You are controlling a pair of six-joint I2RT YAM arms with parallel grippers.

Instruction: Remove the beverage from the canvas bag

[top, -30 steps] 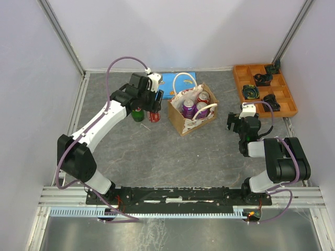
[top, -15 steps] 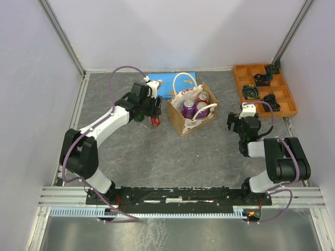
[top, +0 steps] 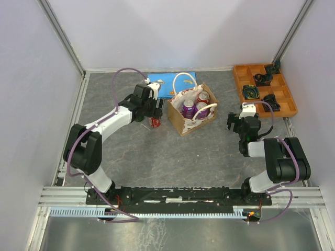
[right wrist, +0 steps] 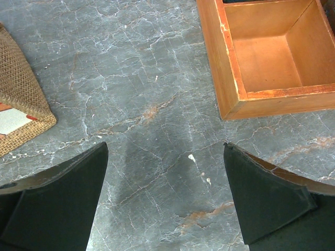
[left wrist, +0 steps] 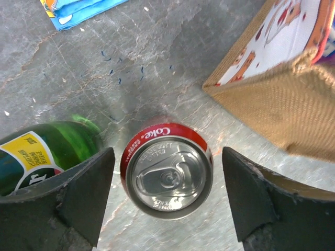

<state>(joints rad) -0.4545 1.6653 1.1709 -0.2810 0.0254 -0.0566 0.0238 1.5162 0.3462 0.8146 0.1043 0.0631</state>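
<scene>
Grey marbled table (top: 157,157), white walls close on three sides, open room along the near side. One green yellow-labelled bottle (left wrist: 47,151) stood just beside one upright red Coke can (left wrist: 167,180). The left gripper (left wrist: 167,157) straddled that can, gaps showing either side, gripping nothing. Next, one boxy tan canvas bag (top: 180,123), three drink cans (top: 188,107) inside. The right gripper (right wrist: 165,183) gaped wide over bare stone, near one orange wooden tray (right wrist: 230,63).

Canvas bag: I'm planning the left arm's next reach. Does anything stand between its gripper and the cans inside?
Yes: the red Coke can stands between the fingers of the open left gripper, and the side wall of the canvas bag screens the cans inside. From above, they are uncovered.
</scene>
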